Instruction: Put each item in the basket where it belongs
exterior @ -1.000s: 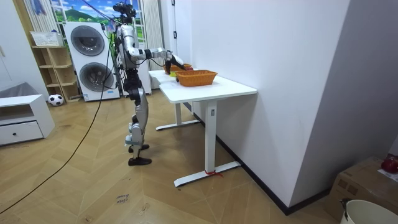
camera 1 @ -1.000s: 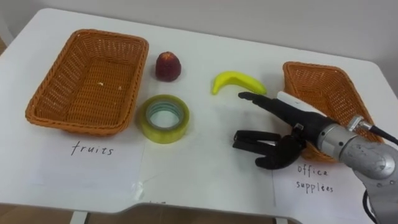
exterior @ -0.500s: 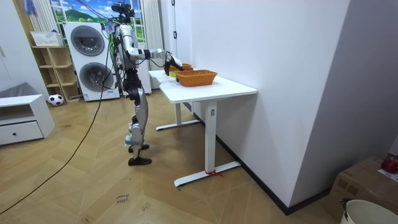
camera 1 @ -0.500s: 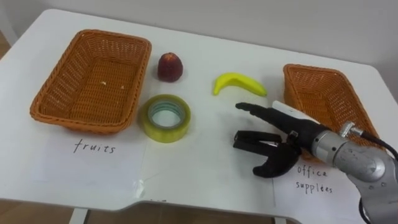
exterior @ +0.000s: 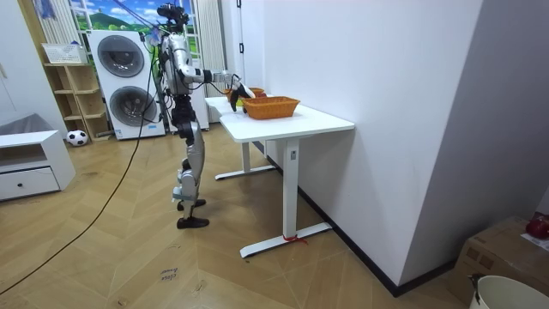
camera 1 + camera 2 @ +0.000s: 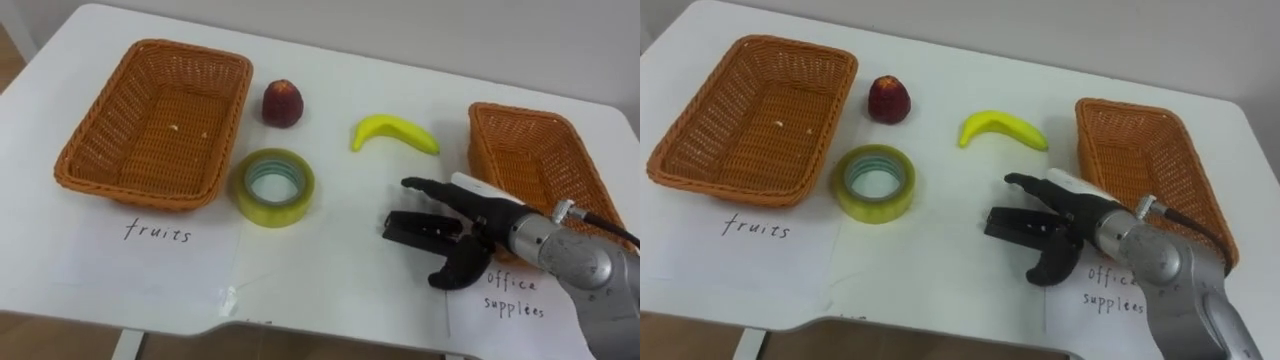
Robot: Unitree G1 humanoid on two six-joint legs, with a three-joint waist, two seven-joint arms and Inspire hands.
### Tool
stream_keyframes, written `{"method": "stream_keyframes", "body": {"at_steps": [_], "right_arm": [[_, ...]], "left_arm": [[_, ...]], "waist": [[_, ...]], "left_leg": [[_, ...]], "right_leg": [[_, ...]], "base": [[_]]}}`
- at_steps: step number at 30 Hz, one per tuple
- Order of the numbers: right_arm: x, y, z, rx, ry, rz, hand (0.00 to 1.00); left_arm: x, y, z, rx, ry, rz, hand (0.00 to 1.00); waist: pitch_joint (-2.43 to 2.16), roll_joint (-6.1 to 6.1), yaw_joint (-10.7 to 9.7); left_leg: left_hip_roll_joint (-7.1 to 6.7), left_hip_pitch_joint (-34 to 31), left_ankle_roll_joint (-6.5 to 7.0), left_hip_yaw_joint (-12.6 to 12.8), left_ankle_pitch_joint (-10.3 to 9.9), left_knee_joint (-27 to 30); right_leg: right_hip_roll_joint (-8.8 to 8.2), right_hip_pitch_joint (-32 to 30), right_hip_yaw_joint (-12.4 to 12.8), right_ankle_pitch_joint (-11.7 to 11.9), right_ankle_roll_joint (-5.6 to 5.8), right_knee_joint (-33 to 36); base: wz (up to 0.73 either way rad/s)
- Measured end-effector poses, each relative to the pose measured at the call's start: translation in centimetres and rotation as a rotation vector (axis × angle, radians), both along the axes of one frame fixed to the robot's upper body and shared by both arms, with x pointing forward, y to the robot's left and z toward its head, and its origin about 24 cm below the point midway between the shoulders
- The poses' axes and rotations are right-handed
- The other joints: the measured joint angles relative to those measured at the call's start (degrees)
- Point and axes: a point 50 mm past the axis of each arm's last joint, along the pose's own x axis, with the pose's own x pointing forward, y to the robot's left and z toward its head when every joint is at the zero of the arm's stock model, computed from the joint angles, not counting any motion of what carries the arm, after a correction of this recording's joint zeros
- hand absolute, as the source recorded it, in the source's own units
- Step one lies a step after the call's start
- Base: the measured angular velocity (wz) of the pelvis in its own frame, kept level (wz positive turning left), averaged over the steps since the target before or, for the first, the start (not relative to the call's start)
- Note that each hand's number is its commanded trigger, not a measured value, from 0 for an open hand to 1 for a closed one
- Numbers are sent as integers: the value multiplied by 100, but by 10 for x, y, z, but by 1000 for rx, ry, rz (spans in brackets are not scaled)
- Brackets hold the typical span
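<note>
Hovering over the near right part of the white table (image 6: 340, 275), at the edge of a hand-lettered paper sheet (image 6: 515, 312), the right hand (image 6: 468, 238) points left with its fingers stretched out straight and its thumb hooked downward, holding nothing. Well to its left the yellow tape roll (image 6: 272, 212) lies flat just beside the near right corner of the left basket (image 6: 95, 140), behind a second lettered sheet (image 6: 150, 262). Farther back the banana (image 6: 393, 132) lies on the tabletop near the right basket (image 6: 490, 150), and the red fruit (image 6: 283, 104) sits just beside the left basket's far right corner.
</note>
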Motion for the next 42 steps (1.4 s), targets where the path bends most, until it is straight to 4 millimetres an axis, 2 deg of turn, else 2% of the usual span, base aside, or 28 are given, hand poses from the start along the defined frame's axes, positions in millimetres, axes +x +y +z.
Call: {"method": "stream_keyframes", "body": {"at_steps": [18, 30, 38, 39, 40, 42], "right_arm": [[6, -4, -5, -15, 47, -6, 0], [5, -3, -2, -24, 59, -17, 0], [7, 8, 2, -57, 28, 28, 0], [7, 10, 4, -56, 19, 36, 26], [7, 12, 4, -56, 17, 42, 100], [7, 15, 5, -60, 12, 55, 100]], "left_arm": [[1, 2, 1, 3, -4, 7, 0], [2, 2, 1, 26, 5, 11, 0], [4, -1, 0, 39, 9, -23, 0], [3, -1, 0, 41, 12, -29, 0], [3, -1, 0, 42, 11, -31, 0], [2, -2, 0, 43, 14, -38, 0]], "waist": [[7, -24, 1], [6, -21, 139], [13, 14, 131], [13, 22, 139], [16, 26, 137], [12, 37, 128]], "left_leg": [[-2, -3, 1, -5, 0, -1], [2, 3, 1, 4, 0, 0], [1, -69, 1, -18, 0, -1], [2, -85, 1, -23, 0, 0], [2, -87, 1, -24, 1, 1], [-1, -85, 1, -55, 1, 5]], "right_leg": [[1, 11, -2, 0, 0, 10], [4, -11, -6, 0, -1, 10], [4, -42, -14, 0, -1, 11], [5, -57, -12, 0, -1, 11], [5, -58, -12, 1, -1, 10], [4, -57, -14, 0, -1, 10]], "base": [[0], [-1], [2], [0], [0], [5]]}}
